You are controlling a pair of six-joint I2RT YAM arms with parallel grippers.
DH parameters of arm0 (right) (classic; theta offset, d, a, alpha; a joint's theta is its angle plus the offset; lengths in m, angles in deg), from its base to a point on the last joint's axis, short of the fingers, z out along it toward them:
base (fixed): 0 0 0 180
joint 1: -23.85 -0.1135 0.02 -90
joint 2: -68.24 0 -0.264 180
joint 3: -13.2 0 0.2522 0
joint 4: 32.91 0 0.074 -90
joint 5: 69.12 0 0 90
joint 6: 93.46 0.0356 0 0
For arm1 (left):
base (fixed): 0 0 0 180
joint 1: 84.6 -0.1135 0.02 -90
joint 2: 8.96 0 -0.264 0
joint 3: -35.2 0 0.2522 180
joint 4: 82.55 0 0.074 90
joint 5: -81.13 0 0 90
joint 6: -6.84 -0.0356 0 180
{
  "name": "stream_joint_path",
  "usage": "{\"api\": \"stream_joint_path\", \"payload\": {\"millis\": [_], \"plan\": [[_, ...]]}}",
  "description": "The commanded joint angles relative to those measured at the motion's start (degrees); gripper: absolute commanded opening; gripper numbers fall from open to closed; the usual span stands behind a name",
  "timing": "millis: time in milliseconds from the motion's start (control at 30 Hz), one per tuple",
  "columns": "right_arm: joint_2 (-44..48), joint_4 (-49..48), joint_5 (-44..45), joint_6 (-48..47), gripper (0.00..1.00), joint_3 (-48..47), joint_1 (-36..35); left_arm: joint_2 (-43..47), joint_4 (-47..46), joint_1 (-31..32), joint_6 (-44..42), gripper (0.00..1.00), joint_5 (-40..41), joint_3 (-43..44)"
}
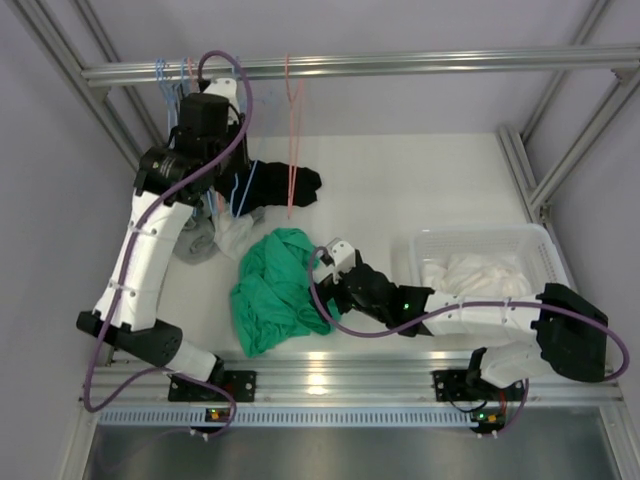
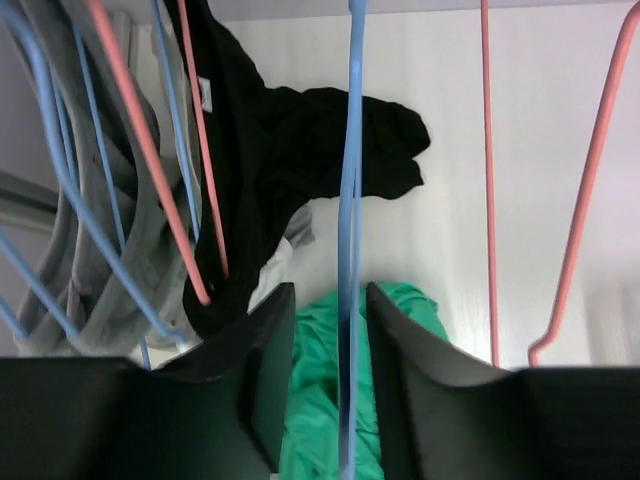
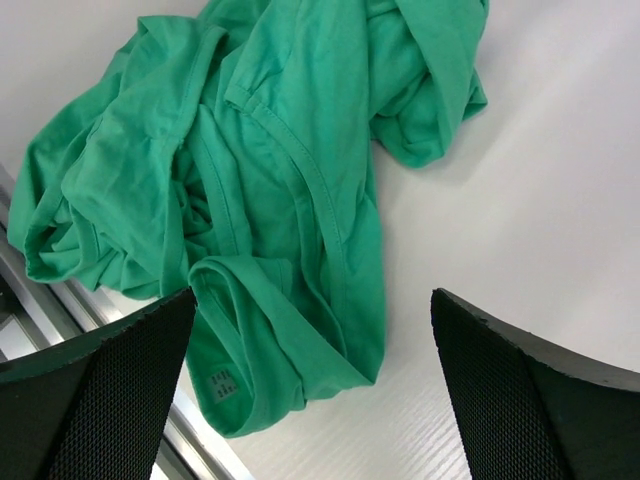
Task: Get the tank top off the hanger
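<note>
The green tank top (image 1: pixel 275 290) lies crumpled on the white table, off any hanger; it also shows in the right wrist view (image 3: pixel 260 180) and the left wrist view (image 2: pixel 318 400). My left gripper (image 1: pixel 228 160) is raised by the rail. Its jaws (image 2: pixel 330 296) stand narrowly open, and the wire of a bare blue hanger (image 2: pixel 348 200) passes between them, close to the right finger. My right gripper (image 1: pixel 328 262) hovers low at the tank top's right edge, wide open (image 3: pixel 312 296), with only cloth and table beneath it.
A black garment (image 1: pixel 290 185) lies on the table behind the tank top. Grey clothes on blue and pink hangers (image 2: pixel 100 250) hang at the left. An empty pink hanger (image 1: pixel 290 130) hangs from the metal rail (image 1: pixel 400 65). A white basket (image 1: pixel 480 233) with white cloth stands right.
</note>
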Motion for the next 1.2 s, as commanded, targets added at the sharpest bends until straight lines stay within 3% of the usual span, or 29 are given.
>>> {"api": "stream_joint_path", "payload": {"millis": [0,100,167,200,233,433,667,900,1000,1167], "plan": [[-2.3,-6.0,-4.2,-0.2,0.99,-1.3,1.2,6.7,1.9,0.3,1.8,0.43,1.6,-2.6],[-5.5,-6.2,-6.8,-2.4,0.99,-3.1,1.1,11.9,0.1,0.3,2.6,0.59,2.8,-4.8],[-7.3,-6.2,-7.0,-4.0,0.99,-4.4,1.2,15.8,-0.7,0.3,2.8,0.79,3.1,-6.9],[-8.9,-6.2,-7.3,-4.6,0.99,-5.0,1.2,17.1,-0.8,0.3,2.9,0.97,3.0,-7.6],[-9.8,-6.2,-7.7,-5.2,0.99,-5.9,1.1,18.3,-0.9,0.3,3.1,0.99,3.0,-8.3],[-15.0,-10.3,-10.9,-9.8,0.99,-7.9,0.8,31.9,-2.2,0.3,6.6,0.99,6.5,-18.5],[-21.4,-16.6,-11.4,-15.6,0.99,-10.6,-1.1,56.6,-16.2,0.3,7.7,0.99,4.9,-41.8],[-25.9,-15.7,-7.8,-17.7,0.99,-18.2,-3.0,69.2,-21.3,0.3,6.7,0.99,5.2,-63.4],[-28.8,-11.9,-5.9,-18.2,0.99,-22.5,-3.0,74.5,-23.2,0.2,6.8,0.99,5.8,-67.2],[-29.1,-8.2,-2.9,-15.8,0.99,-25.5,-2.9,75.0,-23.9,0.2,6.2,0.99,7.1,-68.0]]}}
